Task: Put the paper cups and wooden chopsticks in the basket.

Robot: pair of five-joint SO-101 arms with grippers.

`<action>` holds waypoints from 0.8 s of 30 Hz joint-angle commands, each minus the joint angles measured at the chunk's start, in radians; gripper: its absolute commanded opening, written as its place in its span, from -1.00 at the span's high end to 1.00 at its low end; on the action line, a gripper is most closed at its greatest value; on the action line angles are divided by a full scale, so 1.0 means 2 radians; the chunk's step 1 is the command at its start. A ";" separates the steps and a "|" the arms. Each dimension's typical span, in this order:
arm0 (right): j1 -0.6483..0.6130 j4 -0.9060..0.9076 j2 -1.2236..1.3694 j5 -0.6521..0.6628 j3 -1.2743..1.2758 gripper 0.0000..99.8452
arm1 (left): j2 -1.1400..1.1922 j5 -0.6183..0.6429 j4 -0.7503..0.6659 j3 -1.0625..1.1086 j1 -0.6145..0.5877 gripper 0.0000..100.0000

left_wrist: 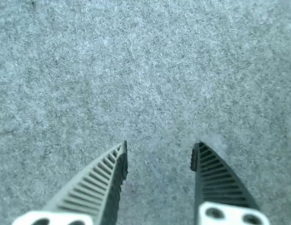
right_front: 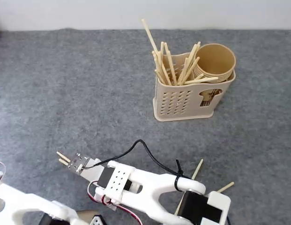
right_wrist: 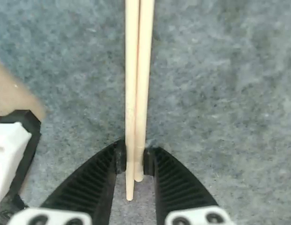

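At 5 o'clock, two pale wooden chopsticks (right_front: 198,168) lie partly hidden under the white right arm (right_front: 150,187). At 1 o'clock, the beige perforated plastic basket (right_front: 178,103) conceals the lower part of the tan paper cups (right_front: 215,62); count indeterminate.

High cam looks down from up high over the whole gray mat (right_front: 65,93), & the 2 wrist cams sit v. close above that same mat, peeking past the left gripper (left_wrist: 160,145) & right gripper (right_wrist: 134,152).

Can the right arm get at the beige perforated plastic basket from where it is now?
Probably yes: only bare grey carpet lies between the right gripper, shut on a pair of wooden chopsticks, and the beige perforated plastic basket, though the gripper points away from it.
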 commanded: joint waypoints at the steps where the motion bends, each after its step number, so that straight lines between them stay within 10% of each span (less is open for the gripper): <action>1: 0.022 -0.016 0.000 -0.002 -0.002 0.98 | -0.011 -0.004 -0.010 -0.003 -0.002 0.57; 24: 0.219 0.107 -0.032 0.111 -0.002 0.98 | -0.011 -0.004 -0.010 -0.004 -0.002 0.57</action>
